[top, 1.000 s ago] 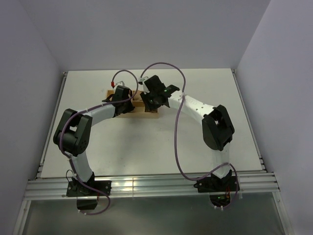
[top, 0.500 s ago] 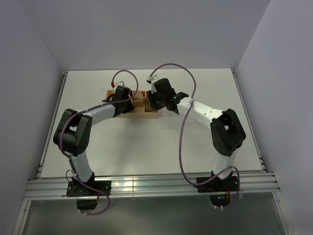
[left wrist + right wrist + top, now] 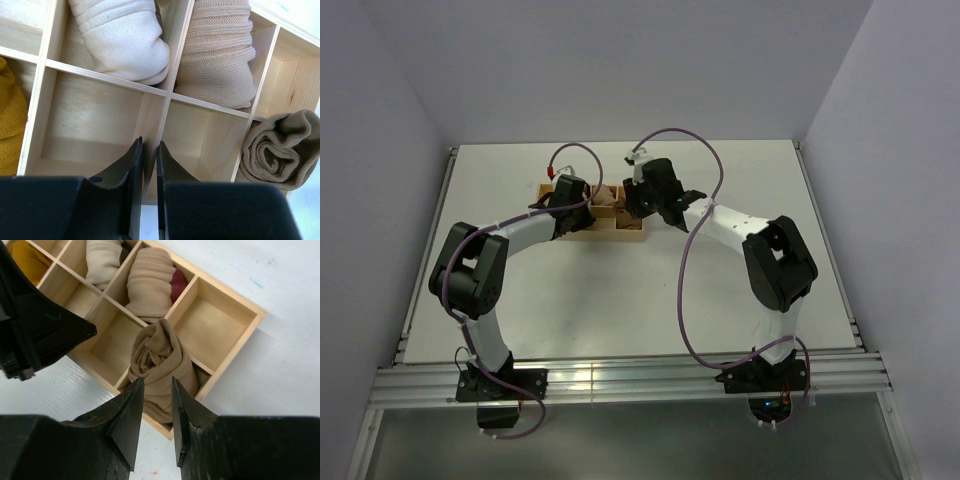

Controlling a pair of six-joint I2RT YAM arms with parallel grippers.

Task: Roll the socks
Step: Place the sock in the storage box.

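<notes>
Right gripper [image 3: 156, 381]: jaws stand partly apart, pointing down at the corner cell of the wooden box [image 3: 215, 327]. Olive-brown sock [image 3: 160, 355], rolled into a spiral, lies just beyond the fingertips and in line with the gap between them. It fills that corner cell and bulges over the box's outer wall toward the table [image 3: 280, 370]. From the wrist view I cannot tell whether either finger touches the sock; it looks to sit below them. The cell past the sock, further from this gripper, has a bare wooden floor. Left gripper [image 3: 149, 142]: jaws nearly together with only a thin slit between them, held over the near row of cells. A divider [image 3: 165, 107] runs in line with that slit; cannot tell whether it is pinched. Two cells directly ahead of these fingers show bare floors. Beyond them sit two pale rolled bundles [image 3: 125, 40], one per cell. Mustard sock [image 3: 10, 120] is off to this gripper's left, at the picture edge, mostly cut off.
</notes>
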